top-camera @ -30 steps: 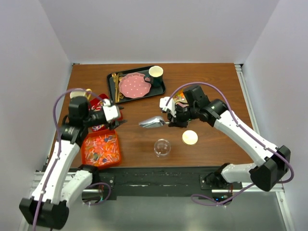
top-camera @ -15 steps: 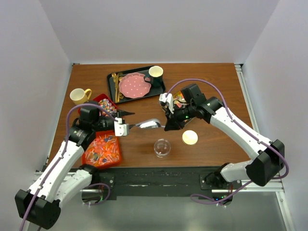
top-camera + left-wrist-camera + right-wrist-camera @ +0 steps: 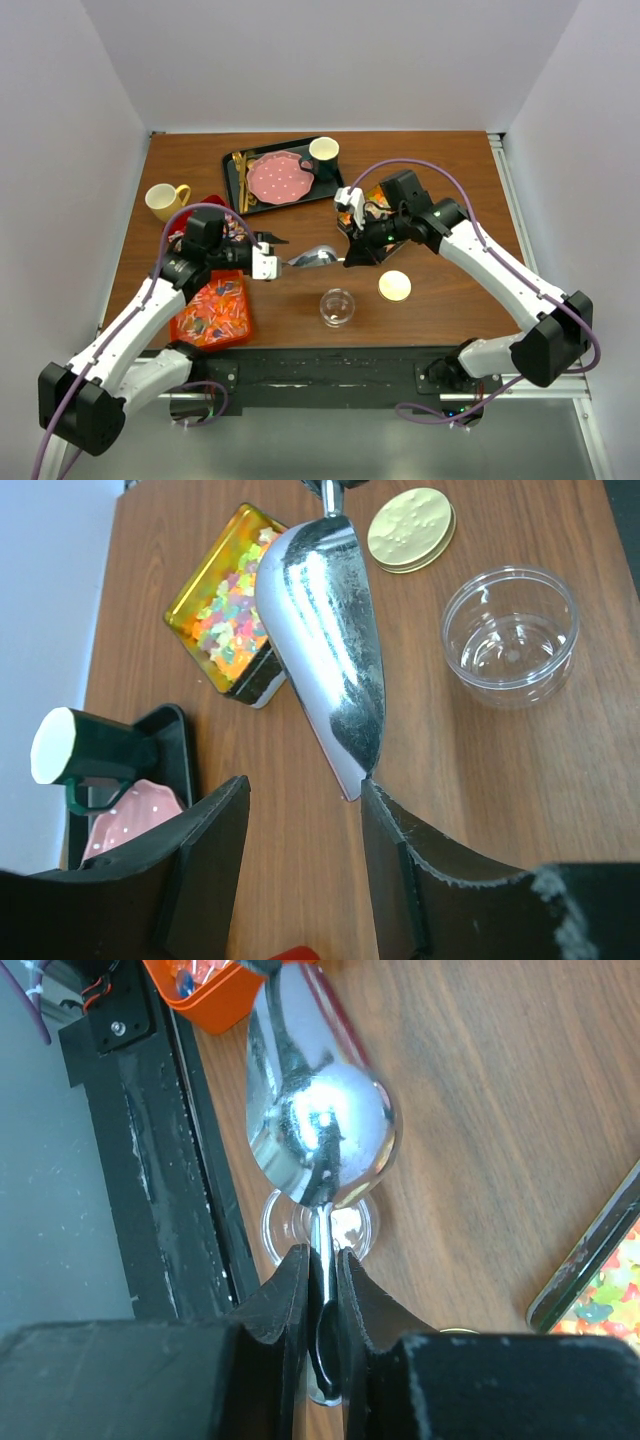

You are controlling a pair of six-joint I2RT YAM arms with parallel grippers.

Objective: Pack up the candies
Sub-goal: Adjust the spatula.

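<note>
Pinches the handle of a metal scoop [image 3: 325, 650] in the right gripper [image 3: 322, 1260], jaws nearly together, bowl aimed at the left gripper [image 3: 300, 800]. Holds the left jaws parted midway, gripping nothing, with the scoop's lip just at their mouth. Shows candies [image 3: 212, 308], orange-red and purple-pink mixed, heaped in an orange tray [image 3: 176, 312] just to the left of the left gripper. Shows tiny yellow-orange-green ones in a gold tin [image 3: 262, 677] just behind the right gripper.

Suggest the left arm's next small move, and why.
Probably close the left hand on the scoop at its front lip, which sits between the open fingers; the right hand is shut on the handle, so this looks like a handover.
</note>
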